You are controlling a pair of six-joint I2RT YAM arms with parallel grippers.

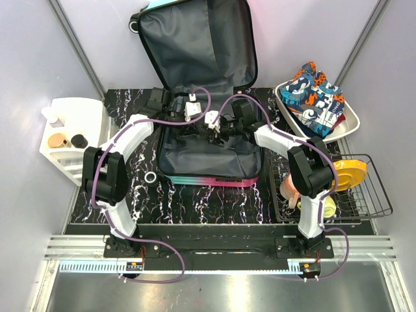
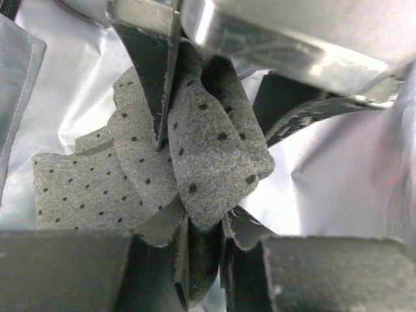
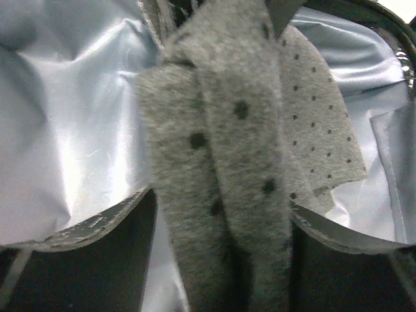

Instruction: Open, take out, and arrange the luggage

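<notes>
The luggage point(image 1: 195, 159) lies open on the black marble table, its lid point(image 1: 195, 45) standing up at the back and its grey lining showing. Both grippers are down inside its base, close together. My left gripper point(image 1: 194, 112) point(image 2: 208, 260) is shut on a grey felt cloth with black dots point(image 2: 208, 149). My right gripper point(image 1: 218, 125) point(image 3: 214, 247) faces it with its jaws apart, straddling the same cloth point(image 3: 227, 162); a gap shows beside one finger. The pale shiny lining point(image 3: 78, 130) lies under the cloth.
A white oval tub point(image 1: 351, 123) with patterned clothes stands at the back right. A black wire rack point(image 1: 380, 201) with a yellow plate is at the right. A white shelf unit point(image 1: 68, 130) with small bottles is at the left. A small silver ring point(image 1: 151, 177) lies left of the suitcase.
</notes>
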